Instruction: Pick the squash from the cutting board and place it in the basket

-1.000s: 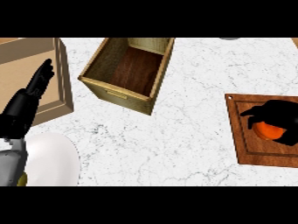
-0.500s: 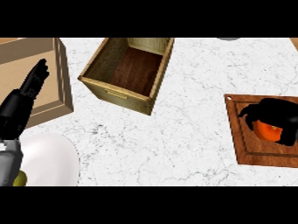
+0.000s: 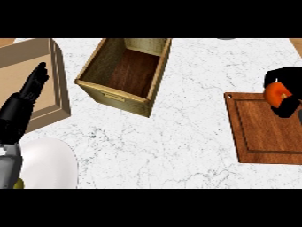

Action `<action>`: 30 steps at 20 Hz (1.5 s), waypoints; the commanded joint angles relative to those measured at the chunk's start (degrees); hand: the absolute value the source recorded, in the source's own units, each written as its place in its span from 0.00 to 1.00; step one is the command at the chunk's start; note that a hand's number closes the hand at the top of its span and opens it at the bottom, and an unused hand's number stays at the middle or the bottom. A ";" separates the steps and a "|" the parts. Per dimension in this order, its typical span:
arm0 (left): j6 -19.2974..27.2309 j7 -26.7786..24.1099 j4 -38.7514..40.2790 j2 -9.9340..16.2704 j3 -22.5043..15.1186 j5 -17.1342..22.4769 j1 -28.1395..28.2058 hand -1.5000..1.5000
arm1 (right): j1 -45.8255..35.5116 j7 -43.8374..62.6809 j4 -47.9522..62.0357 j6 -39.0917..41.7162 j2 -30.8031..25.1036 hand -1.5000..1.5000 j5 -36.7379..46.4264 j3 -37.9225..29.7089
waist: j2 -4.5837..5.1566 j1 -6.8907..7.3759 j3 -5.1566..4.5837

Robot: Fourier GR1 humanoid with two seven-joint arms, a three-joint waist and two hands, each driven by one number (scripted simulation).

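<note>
An orange squash [image 3: 275,92] is held in my right hand [image 3: 296,87], whose black fingers curl round it, above the far edge of the brown wooden cutting board [image 3: 271,134] at the right. Most of the squash is in plain view. The basket [image 3: 128,74], an open wooden box with a dark brown floor, stands at the top centre, well to the left of the squash. My left hand [image 3: 19,108] rests open at the left edge, fingers pointing up.
A light wooden frame-like tray [image 3: 56,80] lies at the far left under my left hand. A white plate [image 3: 46,164] sits at the lower left beside my left forearm. White marble counter lies between basket and board.
My right hand has lifted the squash off the board's middle and carried it up toward the board's far edge. The left hand has barely moved.
</note>
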 commanded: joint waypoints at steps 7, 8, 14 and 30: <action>-0.74 0.22 0.29 0.13 0.27 0.63 -0.64 0.50 | -14.86 19.05 -16.51 -7.76 12.08 1.00 -13.67 -15.46 | -0.25 0.10 0.16; -0.93 1.12 -0.50 0.57 0.70 0.87 0.13 0.50 | -15.55 19.84 -19.32 -7.28 13.43 1.00 -14.75 -15.20 | -0.39 0.32 0.17; -1.13 -0.09 -1.08 -0.06 -0.35 0.07 1.91 0.50 | -28.89 30.97 -29.17 0.60 14.16 1.00 -19.39 -15.02 | 0.10 1.05 0.13; -1.46 1.35 -0.41 -1.11 -1.52 -0.89 -2.26 0.50 | -61.25 45.72 -0.84 -1.37 22.55 1.00 -21.96 -12.97 | 1.18 3.36 0.08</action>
